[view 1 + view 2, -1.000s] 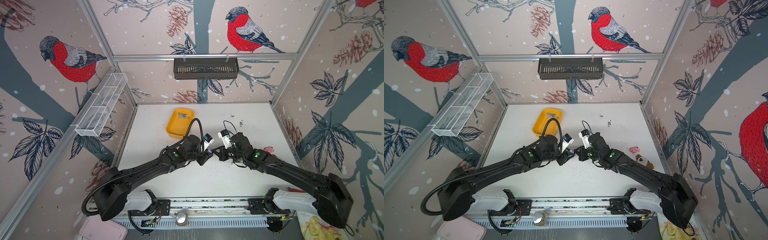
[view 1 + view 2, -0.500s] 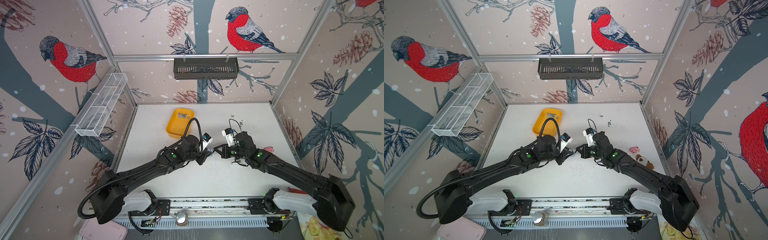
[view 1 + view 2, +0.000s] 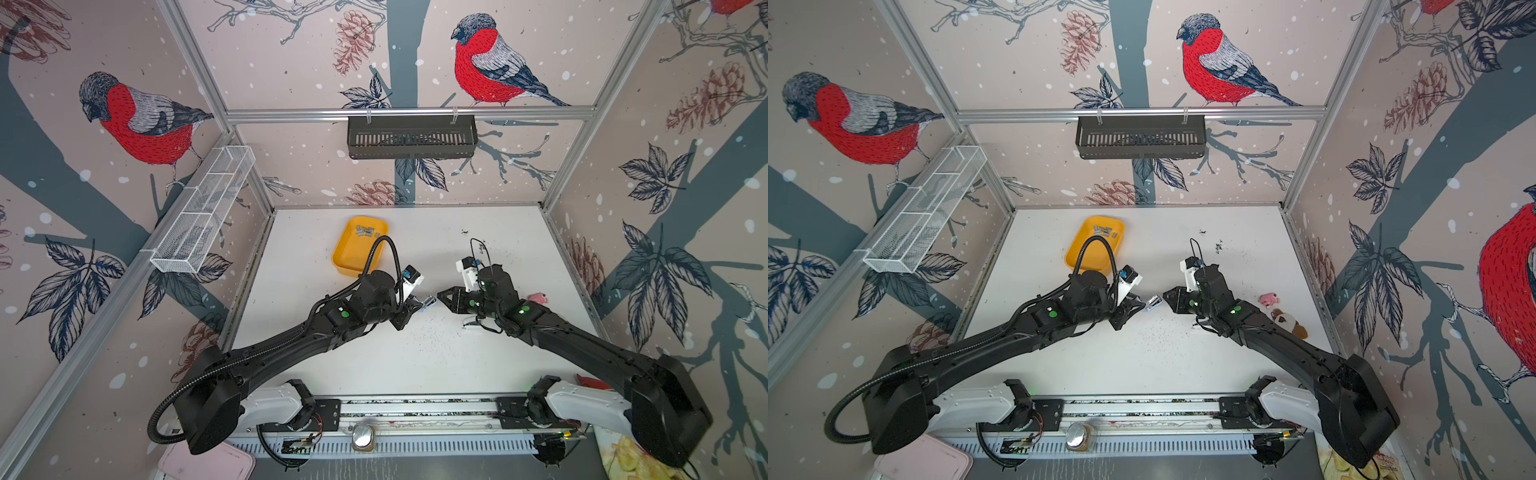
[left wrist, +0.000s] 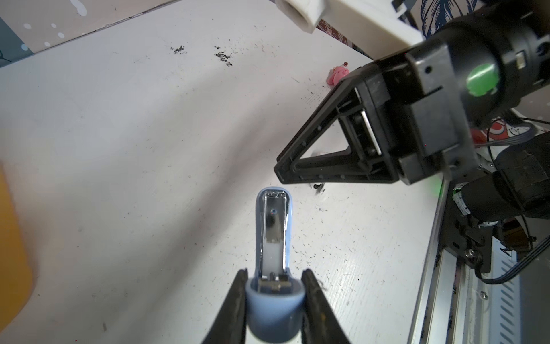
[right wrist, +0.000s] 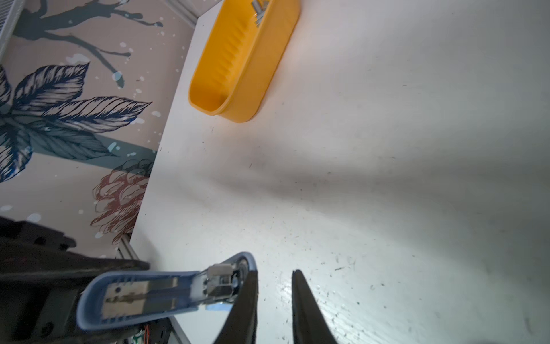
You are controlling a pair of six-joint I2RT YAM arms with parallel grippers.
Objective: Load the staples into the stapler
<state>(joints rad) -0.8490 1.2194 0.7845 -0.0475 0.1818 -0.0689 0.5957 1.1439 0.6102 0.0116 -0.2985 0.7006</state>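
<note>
My left gripper (image 4: 274, 272) is shut on the rear end of the blue stapler (image 4: 273, 238). The stapler's shiny metal channel points away over the white table. In both top views the stapler (image 3: 428, 302) (image 3: 1153, 302) sticks out of the left gripper (image 3: 413, 308) (image 3: 1134, 308) at mid-table. My right gripper (image 5: 274, 272) (image 3: 442, 296) stands open with a narrow gap and nothing between its fingers, just beside the stapler's tip (image 5: 238, 265). The staples (image 3: 365, 232) (image 3: 1106, 230) lie in the far end of the yellow tray (image 3: 353, 259) (image 5: 256, 74).
A pink toy pig (image 3: 538, 297) (image 3: 1268, 299) and a brown-and-white plush (image 3: 1287, 322) lie by the right wall. Dark specks (image 3: 428, 336) dot the table. A black basket (image 3: 411, 137) hangs on the back wall and a white wire rack (image 3: 203, 212) on the left wall.
My right gripper has pulled back to the right, off the stapler's front, and its jaws have parted. The left gripper keeps hold of the stapler.
</note>
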